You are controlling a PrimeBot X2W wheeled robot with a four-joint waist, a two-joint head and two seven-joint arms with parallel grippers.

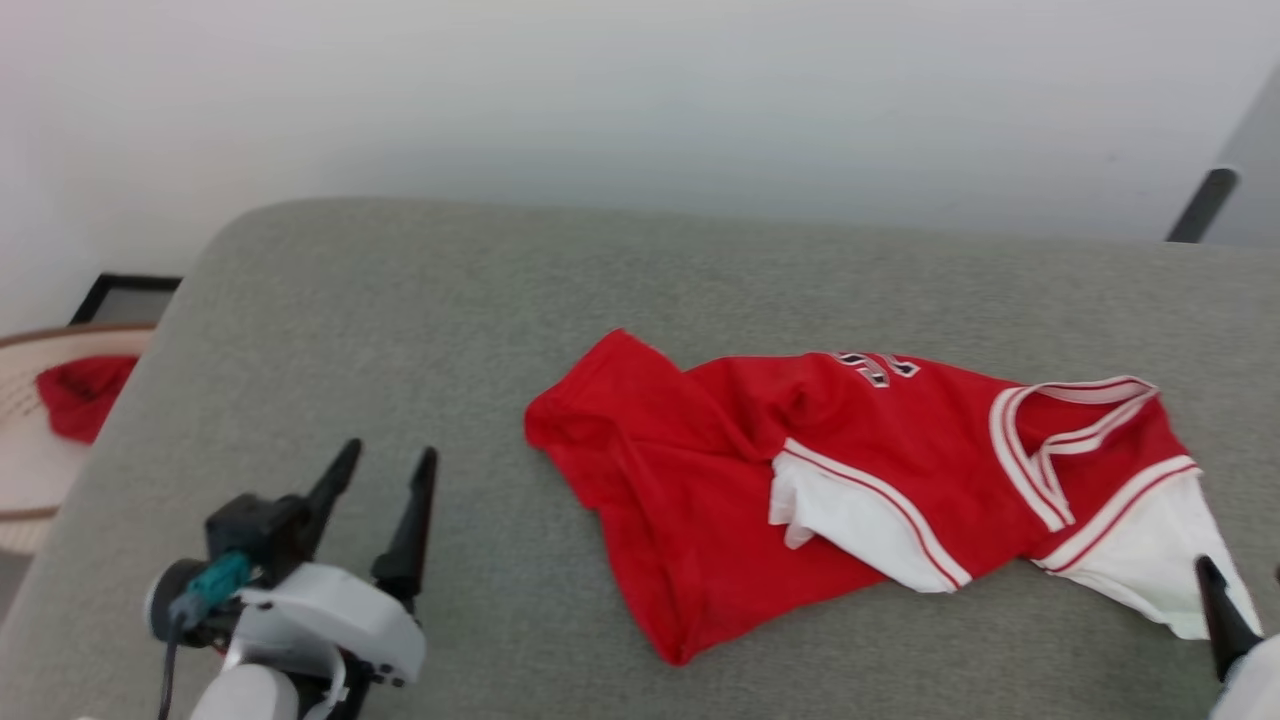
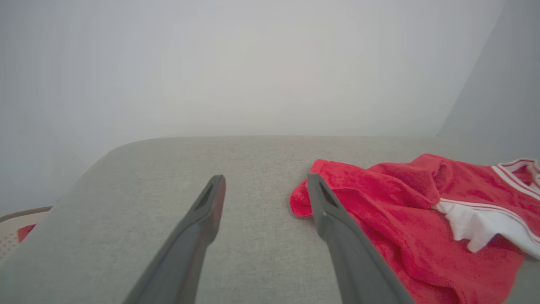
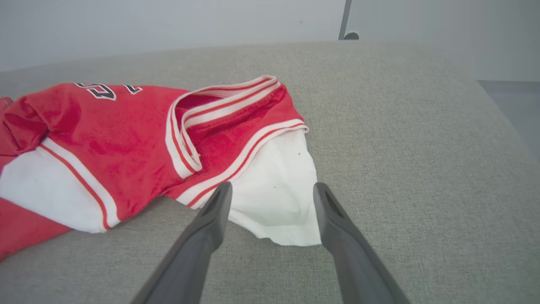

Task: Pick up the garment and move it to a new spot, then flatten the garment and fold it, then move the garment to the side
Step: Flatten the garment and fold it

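hard to read: number (image 1: 880,368), creased
garment (image 1: 800,470): long axis left–right, collar (image 1: 1012,440) right
left gripper (image 1: 389,450), right gripper (image 3: 272,185): spread wide, empty

Garment (image 1: 700,470): soft red cloth, faintly fuzzy, with smoother white sleeves. Cushion (image 1: 400,320): grey woven upholstery, matt and coarse-grained. Left gripper (image 1: 390,452): smooth, matt dark fingers, plastic in look.

grey cushioned surface (image 1: 400,300), pale wall (image 1: 600,90)
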